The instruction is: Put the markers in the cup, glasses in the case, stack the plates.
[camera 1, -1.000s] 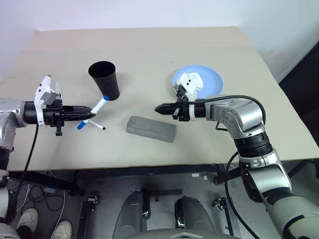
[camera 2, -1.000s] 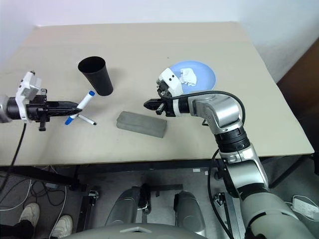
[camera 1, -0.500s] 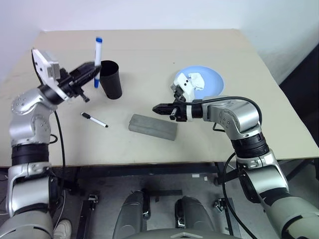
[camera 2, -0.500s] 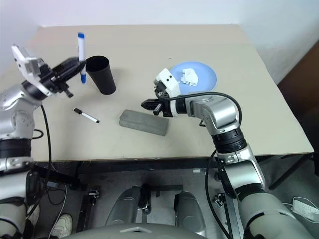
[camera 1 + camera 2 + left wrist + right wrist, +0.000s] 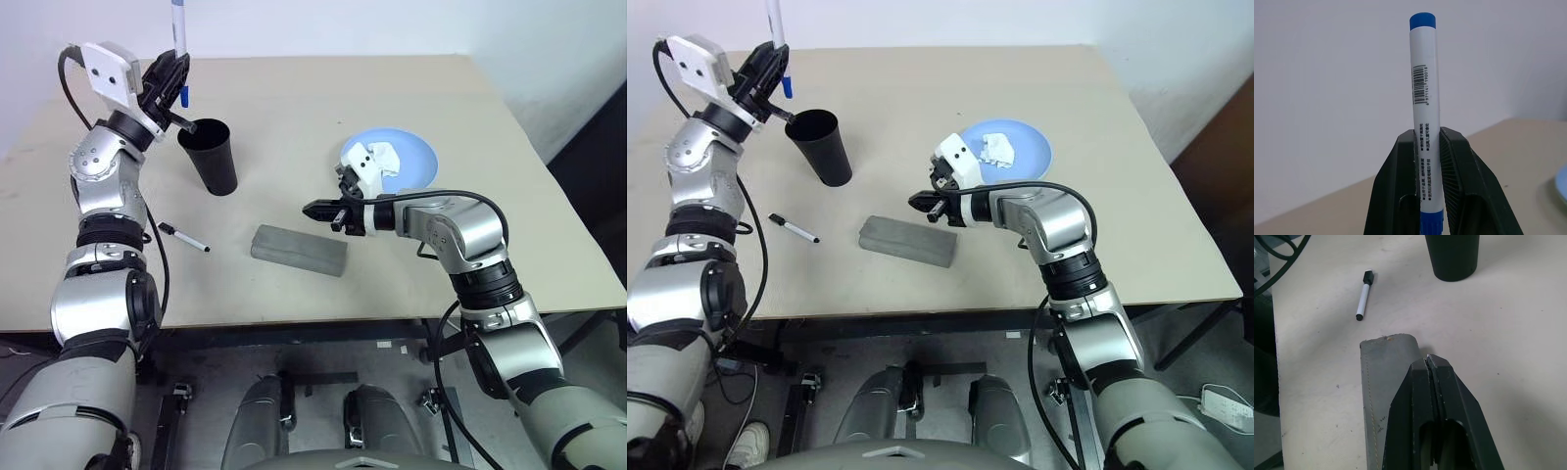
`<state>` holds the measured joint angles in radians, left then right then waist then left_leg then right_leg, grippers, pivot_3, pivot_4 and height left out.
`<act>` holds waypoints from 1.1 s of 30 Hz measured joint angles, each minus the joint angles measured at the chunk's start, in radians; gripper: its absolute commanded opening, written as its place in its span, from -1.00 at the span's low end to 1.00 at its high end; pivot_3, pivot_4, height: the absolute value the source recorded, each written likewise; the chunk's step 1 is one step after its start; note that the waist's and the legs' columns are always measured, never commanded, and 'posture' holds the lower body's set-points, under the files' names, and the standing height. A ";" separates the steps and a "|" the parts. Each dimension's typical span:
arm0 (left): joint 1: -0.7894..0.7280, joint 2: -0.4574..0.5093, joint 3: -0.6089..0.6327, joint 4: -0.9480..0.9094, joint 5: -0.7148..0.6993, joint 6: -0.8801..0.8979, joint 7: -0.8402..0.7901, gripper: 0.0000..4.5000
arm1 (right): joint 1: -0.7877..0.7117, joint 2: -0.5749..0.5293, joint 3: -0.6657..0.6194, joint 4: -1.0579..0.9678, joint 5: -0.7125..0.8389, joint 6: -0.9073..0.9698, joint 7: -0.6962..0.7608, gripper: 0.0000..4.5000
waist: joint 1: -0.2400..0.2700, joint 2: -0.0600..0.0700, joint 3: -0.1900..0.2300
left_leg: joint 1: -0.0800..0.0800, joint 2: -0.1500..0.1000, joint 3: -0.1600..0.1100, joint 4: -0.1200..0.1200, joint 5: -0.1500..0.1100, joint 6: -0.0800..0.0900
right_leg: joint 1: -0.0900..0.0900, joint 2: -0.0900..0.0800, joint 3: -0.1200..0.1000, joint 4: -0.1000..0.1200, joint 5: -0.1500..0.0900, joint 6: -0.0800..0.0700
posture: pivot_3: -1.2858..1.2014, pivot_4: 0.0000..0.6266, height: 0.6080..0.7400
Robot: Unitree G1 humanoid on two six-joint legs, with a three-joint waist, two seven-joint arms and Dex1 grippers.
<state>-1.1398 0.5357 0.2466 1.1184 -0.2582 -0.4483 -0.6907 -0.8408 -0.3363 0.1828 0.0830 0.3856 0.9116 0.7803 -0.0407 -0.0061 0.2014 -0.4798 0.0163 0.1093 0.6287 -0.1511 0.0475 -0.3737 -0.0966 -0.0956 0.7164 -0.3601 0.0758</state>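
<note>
The left gripper (image 5: 1426,147) is raised above the far left part of the desk (image 5: 294,108), its two black fingers (image 5: 1398,186) clenched on the blue-capped marker (image 5: 1424,83), which stands upright between them. The fingers pinch the white barrel low down, just above the blue end at the bottom; most of the barrel and the other blue end rise clear above the fingertips. From the head camera the marker's top is cut off by the picture's edge, and its lower blue end sits just beside and above the rim of the black cup (image 5: 209,157), to the cup's left.

The right gripper (image 5: 1430,364) has its fingers pressed flat together with nothing between them. It hovers over the far long edge of the grey case (image 5: 1383,396), whose felt-like slab shows a stitched seam along one edge; much of the case is covered by the fingers in the wrist view. The black-capped marker (image 5: 184,237) lies flat on the desk, left of the case and nearer than the cup, apart from both.

The light blue plate (image 5: 1024,157), round and shallow, lies behind the right wrist with a crumpled white tissue (image 5: 997,147) on it; its near-left edge is hidden by the wrist housing.

The cup is matte, tapered, wider at the rim.
</note>
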 measured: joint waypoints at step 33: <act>0.031 -0.029 0.016 0.014 0.005 0.084 -0.017 0.02 | 0.001 0.002 0.006 0.001 -0.021 -0.012 -0.014 -1.00 | 0.000 -0.002 0.001 | -0.001 0.000 0.000 0.000 -0.001 -0.002 | 0.000 0.000 0.000 -0.001 0.000 0.000 | 0.03 -0.52 0.49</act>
<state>-1.1092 0.5068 0.2628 1.1326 -0.2537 -0.3645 -0.7078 -0.8400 -0.3341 0.1889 0.0841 0.3649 0.9001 0.7665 -0.0404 -0.0080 0.2025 -0.4805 0.0162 0.1090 0.6285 -0.1525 0.0452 -0.3741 -0.0969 -0.0956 0.7158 -0.3601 0.0757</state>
